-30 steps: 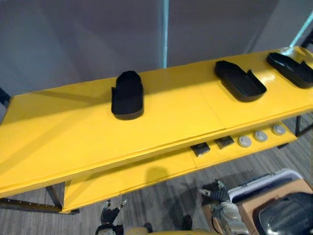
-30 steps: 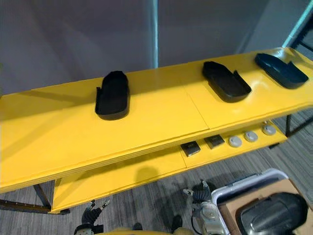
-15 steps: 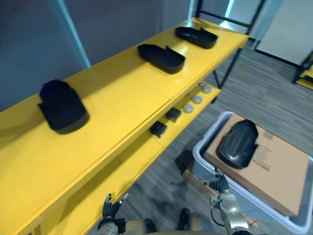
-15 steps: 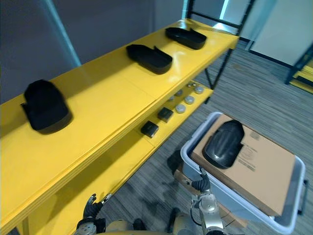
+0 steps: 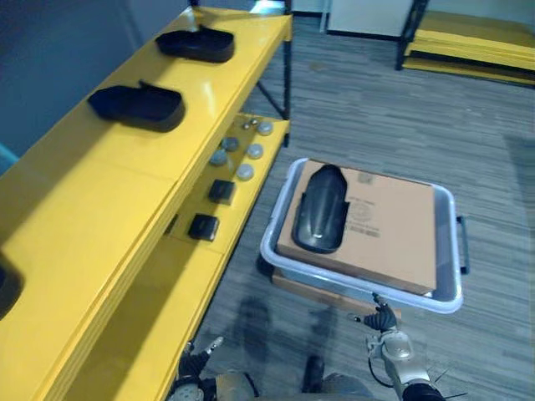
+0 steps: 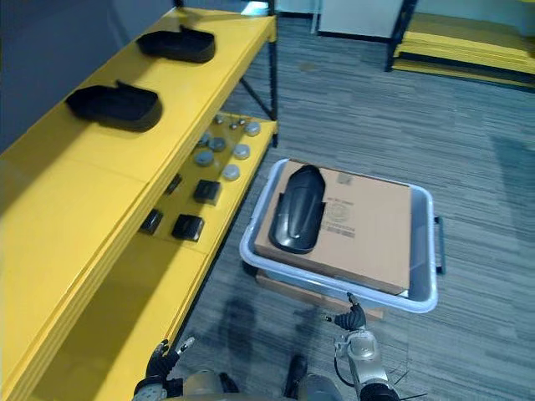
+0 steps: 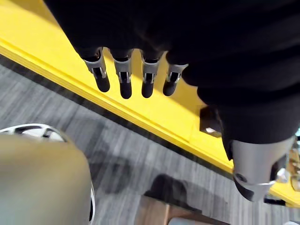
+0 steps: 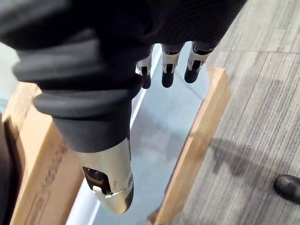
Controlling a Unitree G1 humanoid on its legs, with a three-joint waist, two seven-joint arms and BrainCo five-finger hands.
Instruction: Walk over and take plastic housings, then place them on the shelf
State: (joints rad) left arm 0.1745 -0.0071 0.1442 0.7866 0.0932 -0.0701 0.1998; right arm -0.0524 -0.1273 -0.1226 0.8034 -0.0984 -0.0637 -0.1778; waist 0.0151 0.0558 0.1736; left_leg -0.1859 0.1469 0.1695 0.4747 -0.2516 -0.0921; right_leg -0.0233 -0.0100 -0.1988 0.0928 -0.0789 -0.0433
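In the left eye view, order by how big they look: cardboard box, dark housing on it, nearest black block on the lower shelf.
Largest: cardboard box.
Then: dark housing.
Smallest, clearly: black block.

Black housing (image 5: 4, 288) on top of yellow shelf (image 5: 100, 209), far left: cut off by picture edge, shape unclear. Small round parts (image 5: 238, 154) and dark blocks (image 5: 203, 226) on lower level: too small to identify. Wooden board (image 5: 326, 296) under grey bin (image 5: 267, 238): mostly hidden. Cardboard box (image 5: 393, 225) hides bin's inside. Far yellow rack (image 5: 472, 38): cut off at top.
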